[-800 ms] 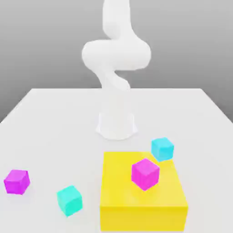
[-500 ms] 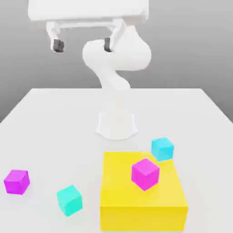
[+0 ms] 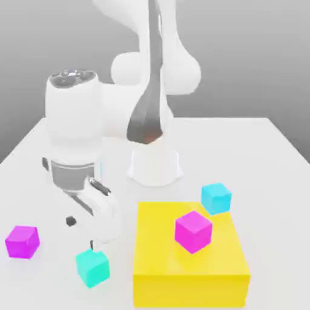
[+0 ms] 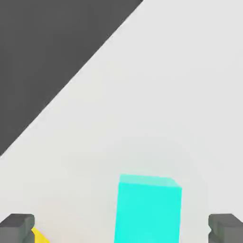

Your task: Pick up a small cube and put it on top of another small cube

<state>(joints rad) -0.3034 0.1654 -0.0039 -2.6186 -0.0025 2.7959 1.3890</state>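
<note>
Where your hand stands: the hand is over the white desk, fingers spread wide, pinching nothing.
Turquoise cube, small, plain: it sits on the desk, beyond the fingertips, on the exterior view's left of the big yellow block.
Cube to fingers: in the hand view it lies between the two fingers' lines, nearer one finger than the other; its sides run nearly square to the closing line.
Your next move: probably centre over it, then lower straight; off-centre, one fingertip could clip its top.
Height left: you can't judge it exactly.
Cyan-blue cube: the likely stacking target is by the yellow block's far corner, near the magenta cube.
</note>
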